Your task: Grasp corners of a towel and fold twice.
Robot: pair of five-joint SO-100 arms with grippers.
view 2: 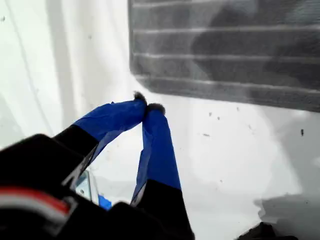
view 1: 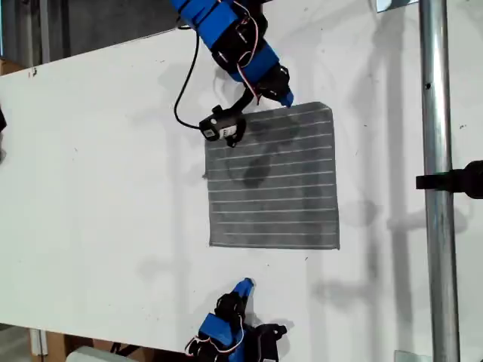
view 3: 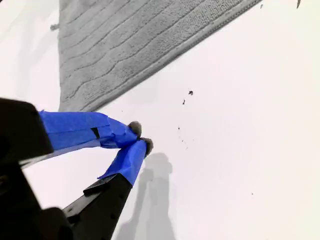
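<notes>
The dark grey towel (view 1: 272, 181) with thin pale stripes lies flat on the white table. My first gripper (view 1: 285, 98) is shut on nothing, just off the towel's far edge in the exterior view, with its arm's shadow across the cloth. In the first wrist view its taped blue tips (view 2: 147, 107) meet well above bare table, just short of a towel (view 2: 225, 50) corner (view 2: 134, 70). My second gripper (view 1: 245, 285) is shut and empty on bare table, off the towel's near edge. Its tips (view 3: 141, 137) stand apart from the towel (view 3: 140, 35) corner (view 3: 62, 106).
A metal pole (view 1: 434, 181) with a black clamp (view 1: 456, 181) runs down the exterior view's right. A black cable (view 1: 185, 83) loops from the first arm onto the table (view 1: 98, 188), whose near edge runs just behind the second arm's base.
</notes>
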